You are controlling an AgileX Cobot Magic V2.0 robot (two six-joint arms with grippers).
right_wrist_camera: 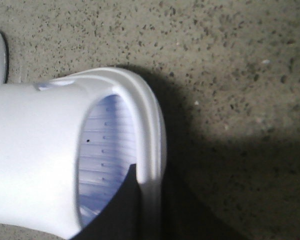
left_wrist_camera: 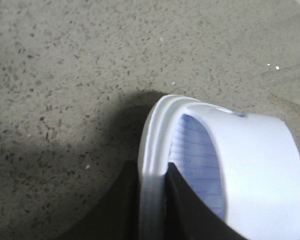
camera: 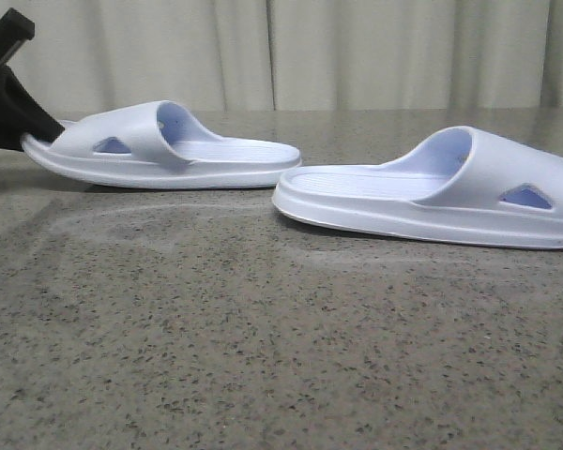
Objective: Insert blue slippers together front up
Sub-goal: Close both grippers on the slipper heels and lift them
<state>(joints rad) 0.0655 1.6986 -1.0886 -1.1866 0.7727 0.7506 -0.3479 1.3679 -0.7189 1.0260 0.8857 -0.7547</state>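
Two pale lavender-blue slippers lie on the speckled table, heels toward each other. The left slipper point(camera: 159, 150) has its toe end at the far left, where my black left gripper point(camera: 14, 98) meets it. In the left wrist view the left gripper point(left_wrist_camera: 153, 172) is shut on the slipper's toe rim point(left_wrist_camera: 155, 130), one finger inside on the footbed and one outside. The right slipper point(camera: 432, 187) runs off the frame's right edge. My right gripper point(right_wrist_camera: 151, 180) is shut on its toe rim point(right_wrist_camera: 152, 125) the same way; it does not show in the front view.
The grey speckled table point(camera: 263, 328) stretches toward the camera in front of both slippers. A pale curtain point(camera: 357, 52) hangs behind the table's far edge. The two heels overlap in the front view near the middle.
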